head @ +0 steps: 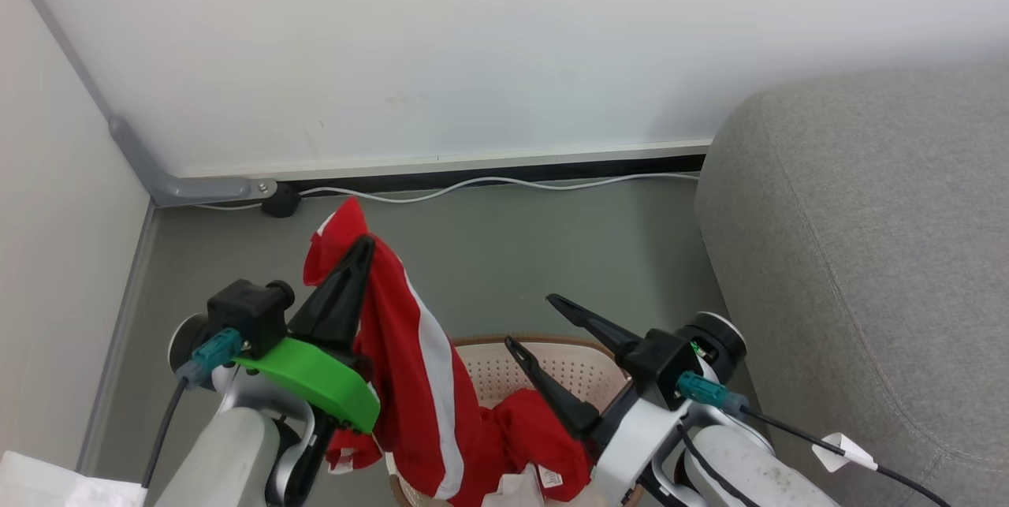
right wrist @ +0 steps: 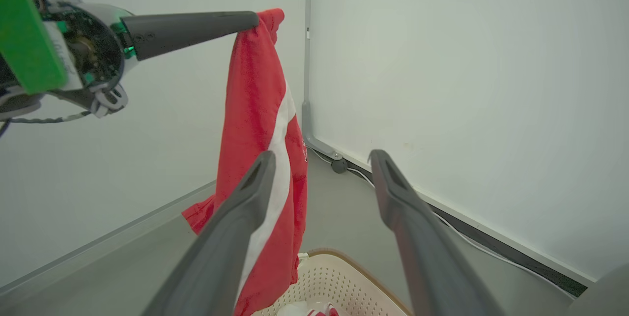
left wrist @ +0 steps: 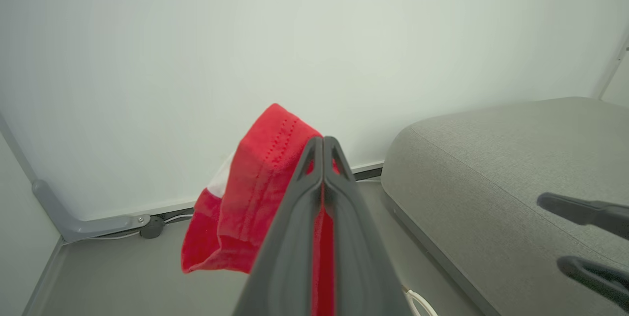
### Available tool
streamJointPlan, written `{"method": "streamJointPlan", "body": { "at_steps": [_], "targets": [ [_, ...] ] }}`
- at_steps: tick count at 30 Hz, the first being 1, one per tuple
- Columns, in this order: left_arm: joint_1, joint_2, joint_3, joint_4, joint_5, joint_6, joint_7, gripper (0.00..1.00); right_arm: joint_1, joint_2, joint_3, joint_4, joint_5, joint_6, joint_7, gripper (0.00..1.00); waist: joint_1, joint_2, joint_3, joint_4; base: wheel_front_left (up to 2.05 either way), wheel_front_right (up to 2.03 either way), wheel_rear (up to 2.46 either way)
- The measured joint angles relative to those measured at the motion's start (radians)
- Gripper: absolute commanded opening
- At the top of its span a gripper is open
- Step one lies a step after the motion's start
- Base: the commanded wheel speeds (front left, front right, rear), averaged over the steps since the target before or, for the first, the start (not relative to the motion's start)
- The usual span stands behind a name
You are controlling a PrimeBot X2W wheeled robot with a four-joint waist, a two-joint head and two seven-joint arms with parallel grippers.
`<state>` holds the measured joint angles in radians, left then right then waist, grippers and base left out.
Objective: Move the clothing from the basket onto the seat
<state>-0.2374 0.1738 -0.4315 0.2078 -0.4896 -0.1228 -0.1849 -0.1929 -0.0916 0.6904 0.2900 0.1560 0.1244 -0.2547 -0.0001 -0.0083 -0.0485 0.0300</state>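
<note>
My left gripper (head: 364, 244) is shut on a red garment with a white stripe (head: 418, 349), lifted high so the cloth hangs down into the basket (head: 567, 361). The left wrist view shows the closed fingers (left wrist: 323, 145) pinching red fabric (left wrist: 255, 193). In the right wrist view that garment (right wrist: 255, 124) dangles from the left gripper (right wrist: 253, 18). Another red piece with a small white label (head: 540, 436) lies in the basket. My right gripper (head: 530, 322) stands open over the basket, nothing between its fingers (right wrist: 260, 178). The grey seat (head: 867, 255) is on the right.
A white wall with a dark baseboard stands behind, and a white cable (head: 489, 185) runs along it. A grey corner bracket (head: 181, 188) sits at the left wall. Grey floor (head: 512, 255) lies between basket, wall and seat.
</note>
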Motion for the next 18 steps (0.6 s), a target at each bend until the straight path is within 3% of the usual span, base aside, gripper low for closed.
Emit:
{"method": "streamJointPlan", "body": {
  "at_steps": [18],
  "targets": [
    [0.007,-0.038,-0.167,-0.214,0.001,-0.001,0.080,0.00,-0.103,-0.007,0.072,0.029,0.091,0.000,0.000,1.00,0.0000,0.0000,0.007,0.007,0.00,0.00,0.00]
  ]
}}
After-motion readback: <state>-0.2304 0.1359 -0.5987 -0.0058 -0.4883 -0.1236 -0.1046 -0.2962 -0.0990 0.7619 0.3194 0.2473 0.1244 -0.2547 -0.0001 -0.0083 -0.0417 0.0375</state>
